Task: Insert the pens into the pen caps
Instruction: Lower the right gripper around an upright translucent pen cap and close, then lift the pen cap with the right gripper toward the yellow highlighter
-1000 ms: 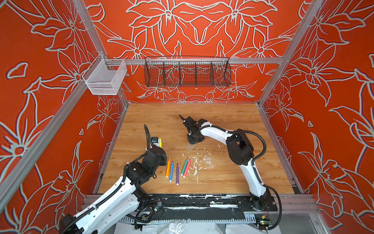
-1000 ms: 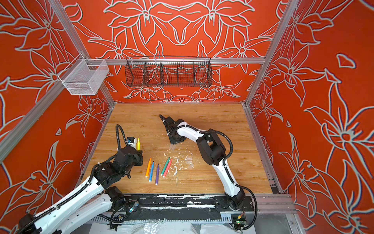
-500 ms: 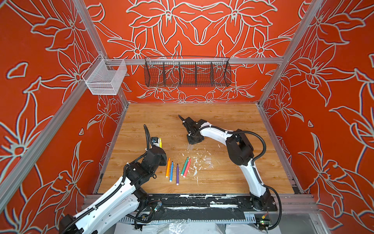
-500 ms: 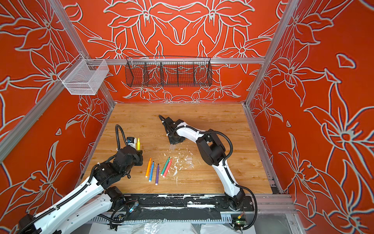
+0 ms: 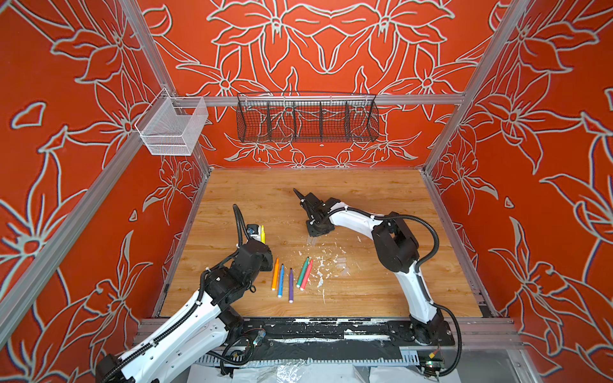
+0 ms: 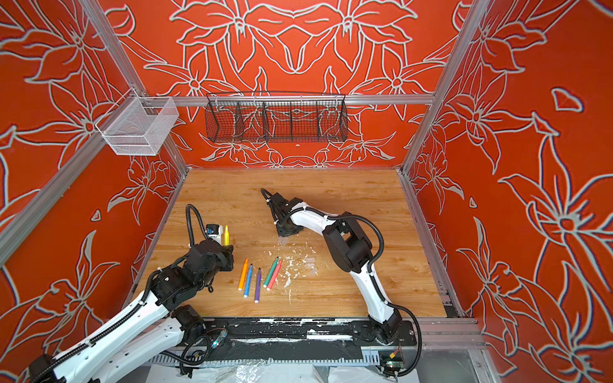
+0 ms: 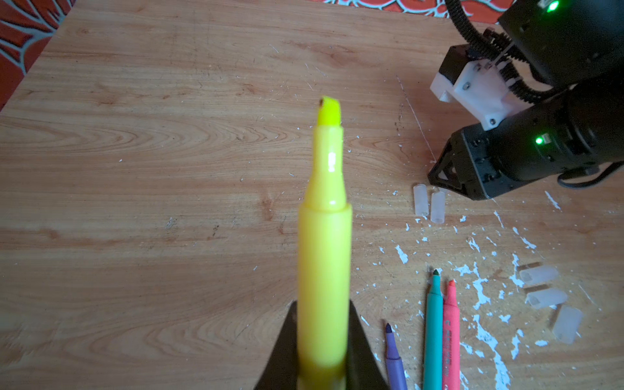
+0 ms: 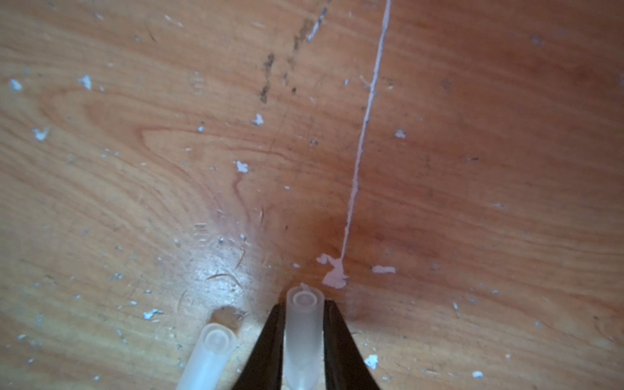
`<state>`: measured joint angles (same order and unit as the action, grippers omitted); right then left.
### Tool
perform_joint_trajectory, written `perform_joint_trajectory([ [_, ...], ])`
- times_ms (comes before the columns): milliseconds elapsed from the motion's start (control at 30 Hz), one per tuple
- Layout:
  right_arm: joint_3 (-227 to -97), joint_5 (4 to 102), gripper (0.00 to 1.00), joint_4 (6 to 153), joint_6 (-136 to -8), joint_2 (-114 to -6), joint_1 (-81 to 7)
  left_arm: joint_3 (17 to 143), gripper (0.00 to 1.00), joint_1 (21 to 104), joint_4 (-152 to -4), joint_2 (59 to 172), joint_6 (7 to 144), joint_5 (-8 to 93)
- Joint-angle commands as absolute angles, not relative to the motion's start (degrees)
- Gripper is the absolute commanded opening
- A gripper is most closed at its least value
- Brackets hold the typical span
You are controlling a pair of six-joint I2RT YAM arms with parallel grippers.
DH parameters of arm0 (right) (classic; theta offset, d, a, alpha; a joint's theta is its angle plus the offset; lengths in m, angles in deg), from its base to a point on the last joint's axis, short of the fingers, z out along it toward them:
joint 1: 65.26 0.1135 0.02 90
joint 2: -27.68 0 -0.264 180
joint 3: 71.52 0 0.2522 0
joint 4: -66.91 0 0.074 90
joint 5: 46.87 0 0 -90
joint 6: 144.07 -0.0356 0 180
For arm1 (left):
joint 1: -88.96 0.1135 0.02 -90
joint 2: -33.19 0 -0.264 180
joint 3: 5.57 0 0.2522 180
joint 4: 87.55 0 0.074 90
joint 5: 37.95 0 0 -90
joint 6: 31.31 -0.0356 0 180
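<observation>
Pinch of left hand (image 7: 322,304) on yellow pen (image 7: 324,236), right hand (image 8: 305,304) pinching clear cap (image 8: 304,332)

Lab robot cell: aluminium frame bars (image 5: 414,98) and orange floral panels (image 5: 331,43) box in a wood-grain tabletop (image 5: 381,189). A black wire basket (image 5: 306,119) hangs upper centre, a white mesh basket (image 5: 172,129) upper left, and two robot arms (image 5: 351,219) rise from a black rail (image 5: 315,330) at the bottom.

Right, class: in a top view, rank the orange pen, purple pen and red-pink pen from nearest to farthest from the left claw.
1. The orange pen, just right of the left claw, which grips the yellow pen.
2. The purple pen, in the middle of the row.
3. The red-pink pen, at the row's right end.
</observation>
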<state>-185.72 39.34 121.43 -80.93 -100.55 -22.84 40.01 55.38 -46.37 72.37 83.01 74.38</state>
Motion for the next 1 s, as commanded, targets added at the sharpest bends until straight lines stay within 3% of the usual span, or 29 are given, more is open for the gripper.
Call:
perform_joint_trajectory([
  [0,-182.35,41.34,0.22,121.17,-82.42,-103.22,-22.83,40.16,0.00,55.72,-47.34,72.39,83.34,74.16],
  [300,-179.14,41.26,0.18,116.87,-84.43,-98.31,-23.44,40.52,0.00,55.74,-48.82,71.88,80.63,69.03],
  [600,-165.49,37.40,0.15,106.78,-88.31,-81.69,-24.59,40.95,0.00,55.74,-57.52,70.65,80.64,49.11],
  [967,-153.13,39.32,0.11,92.52,-96.01,-58.71,-23.65,42.30,0.00,54.80,-70.21,79.33,85.21,37.08],
])
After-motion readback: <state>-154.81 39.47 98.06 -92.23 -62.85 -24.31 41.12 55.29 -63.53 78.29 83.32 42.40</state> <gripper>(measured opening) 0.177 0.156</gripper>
